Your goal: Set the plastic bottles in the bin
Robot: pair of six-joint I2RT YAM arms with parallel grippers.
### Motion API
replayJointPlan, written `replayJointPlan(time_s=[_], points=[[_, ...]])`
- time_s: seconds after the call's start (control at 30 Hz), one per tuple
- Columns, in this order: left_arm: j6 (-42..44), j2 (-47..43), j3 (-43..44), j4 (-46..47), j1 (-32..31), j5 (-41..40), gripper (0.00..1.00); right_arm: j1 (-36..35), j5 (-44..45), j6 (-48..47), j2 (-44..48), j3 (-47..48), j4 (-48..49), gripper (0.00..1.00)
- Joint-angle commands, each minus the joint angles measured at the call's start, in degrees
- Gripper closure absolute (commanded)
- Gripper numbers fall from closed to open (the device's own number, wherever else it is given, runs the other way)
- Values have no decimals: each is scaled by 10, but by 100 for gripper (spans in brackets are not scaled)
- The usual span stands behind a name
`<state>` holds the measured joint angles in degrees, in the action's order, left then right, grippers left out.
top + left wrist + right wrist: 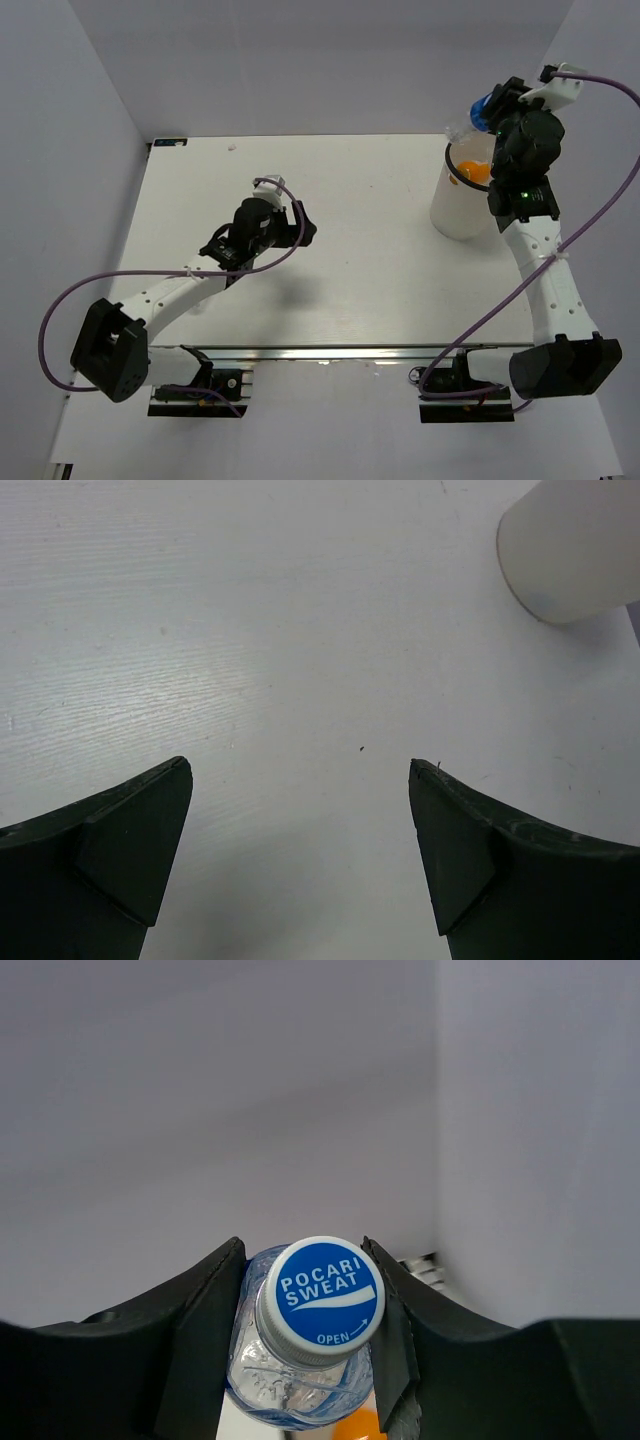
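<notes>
The right tool [302,1252] grips a blue-capped bottle [318,1295] above the bin [450,215], which stands at the table's [360,290] far right. An orange bottle [474,171] lies inside. The left tool [300,772] hangs wide open over the table.

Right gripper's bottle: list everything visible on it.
The bottle is small, of clear crinkled plastic, with its cap on. The cap is blue-topped with a white rim and printed POCARI SWEAT and OPEN. The right gripper pinches it from both sides at the cap and shoulder, cap towards the wrist camera. From above, it is held over the far edge of the bin, not yet released. Its lower body is mostly hidden.
</notes>
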<state>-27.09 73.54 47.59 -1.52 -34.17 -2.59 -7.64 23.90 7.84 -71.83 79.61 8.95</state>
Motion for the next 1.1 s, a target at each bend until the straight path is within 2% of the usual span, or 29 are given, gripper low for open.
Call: replayJointPlan(time_s=[0.0, 0.2, 0.4, 0.6, 0.8, 1.0, 1.03, 1.07], points=[[-9, 2, 1, -14, 10, -17, 2, 23, 79, -67, -26, 39, 32, 100], [-17, -7, -17, -17, 51, -21, 2, 49, 108, -120, -81, 51, 56, 100], [-32, -19, -12, -54, 101, -68, 2, 54, 74, -111, -103, -24, 90, 100], [-67, 4, 21, -126, 111, -153, 2, 61, 82, -118, -122, -93, 124, 100], [-80, 6, 23, -145, 115, -176, 2, 61, 87, -98, -132, -146, 128, 100], [-88, -8, 22, -153, 116, -189, 2, 62, 95, -86, -140, -134, 82, 99], [-89, -9, 22, -153, 117, -191, 2, 62, 91, -84, -137, -128, 71, 84], [-89, -10, 23, -154, 116, -193, 2, 63, 87, -82, -136, -124, 64, 51]])
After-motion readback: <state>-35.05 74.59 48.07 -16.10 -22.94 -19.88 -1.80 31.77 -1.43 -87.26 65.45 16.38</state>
